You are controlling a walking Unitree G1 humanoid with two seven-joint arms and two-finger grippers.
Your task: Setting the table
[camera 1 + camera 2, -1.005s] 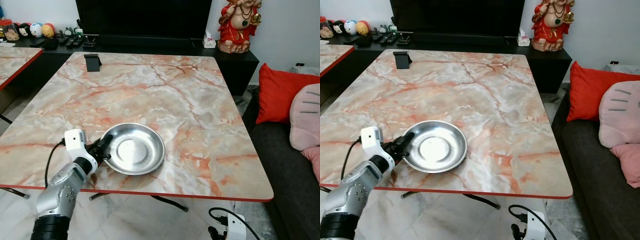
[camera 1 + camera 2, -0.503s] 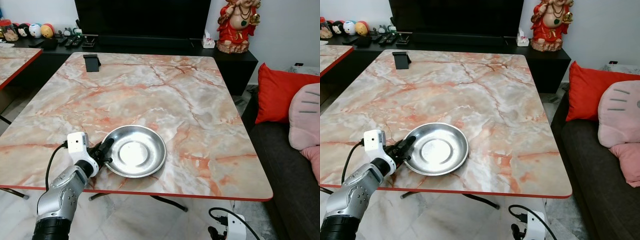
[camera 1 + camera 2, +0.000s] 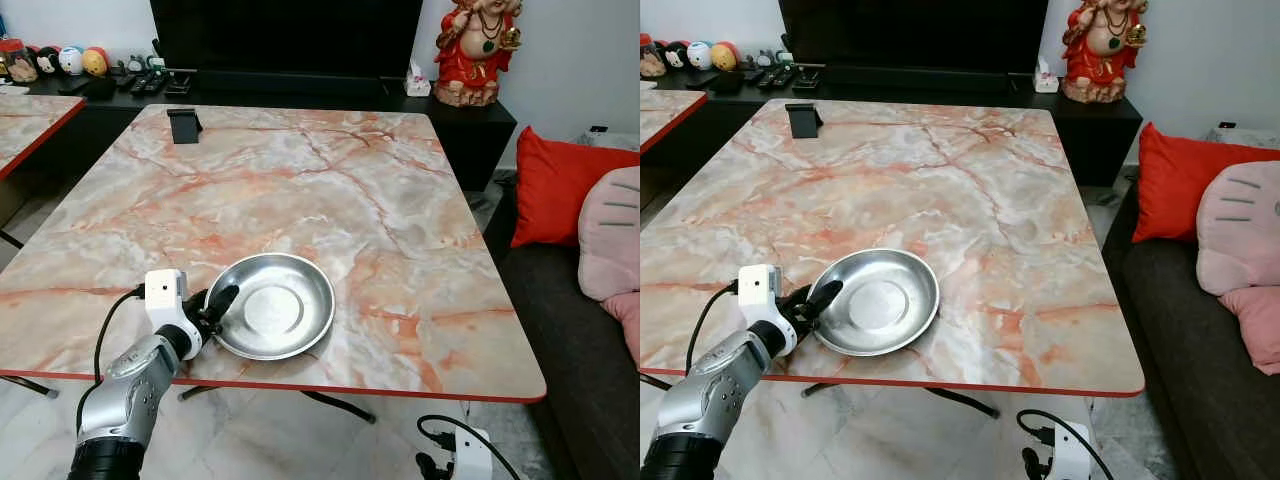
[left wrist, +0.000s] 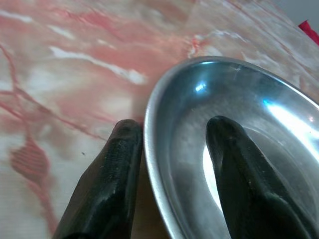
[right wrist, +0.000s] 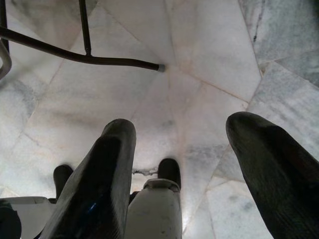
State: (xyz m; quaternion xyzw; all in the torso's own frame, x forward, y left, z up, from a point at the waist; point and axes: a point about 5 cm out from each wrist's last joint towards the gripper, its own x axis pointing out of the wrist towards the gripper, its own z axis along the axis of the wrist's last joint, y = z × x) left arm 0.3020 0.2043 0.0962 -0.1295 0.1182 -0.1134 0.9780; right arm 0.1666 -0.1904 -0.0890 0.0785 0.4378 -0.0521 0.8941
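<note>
A round steel plate (image 3: 280,305) lies near the front edge of the marble table (image 3: 330,180). My left gripper (image 3: 218,305) reaches in from the near left and is open around the plate's left rim. In the left wrist view one finger (image 4: 114,169) is outside the rim and the other finger (image 4: 239,169) rests inside the plate (image 4: 264,124). The plate lies flat on the table. My right gripper (image 5: 179,129) hangs open over the tiled floor below the table's front right.
A small black stand (image 3: 185,125) sits at the table's far left corner. A second marble table (image 3: 30,115) is to the left. A sofa with a red cushion (image 3: 560,190) and a pink cushion (image 3: 610,245) runs along the right. A red figurine (image 3: 475,50) stands on the dark cabinet behind.
My left gripper has drawn back toward the table's front edge, and the plate has shifted slightly nearer and to the right with it.
</note>
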